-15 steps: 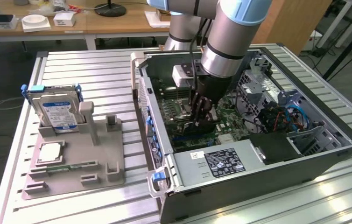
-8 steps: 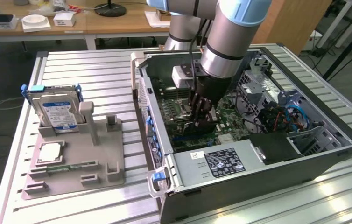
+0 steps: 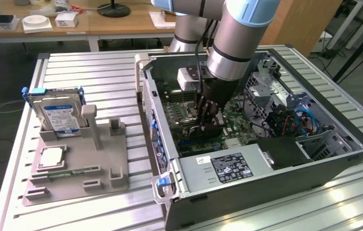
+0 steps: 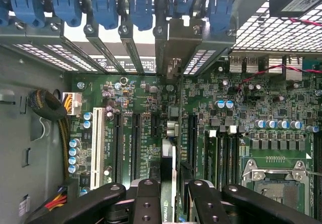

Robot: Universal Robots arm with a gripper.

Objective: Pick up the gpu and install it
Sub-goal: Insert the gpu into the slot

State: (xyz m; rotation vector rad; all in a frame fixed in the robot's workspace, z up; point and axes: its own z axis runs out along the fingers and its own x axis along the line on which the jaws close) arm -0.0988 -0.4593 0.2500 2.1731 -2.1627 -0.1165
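Observation:
The gpu [image 4: 170, 151] is a thin dark card seen edge-on in the wrist view. It stands upright over the green motherboard [image 4: 141, 98], in line with an expansion slot. Its pale metal bracket [image 4: 175, 43] sits against the case's rear slot openings under the blue clips. My gripper [image 4: 171, 191] is shut on the card's upper edge, a black finger [image 4: 146, 199] on each side. In the exterior view my gripper [image 3: 207, 118] reaches down into the open computer case [image 3: 265, 185], and the gpu [image 3: 202, 132] shows as a dark shape just below the fingers.
A power supply [image 3: 229, 166] lies near the case's front wall and drive cages with blue cables [image 3: 297, 120] are on the exterior view's right. Left of the case, a grey fixture [image 3: 104, 163] holds a silver hard drive [image 3: 59, 115], a processor [image 3: 52, 156] and a memory stick [image 3: 72, 172].

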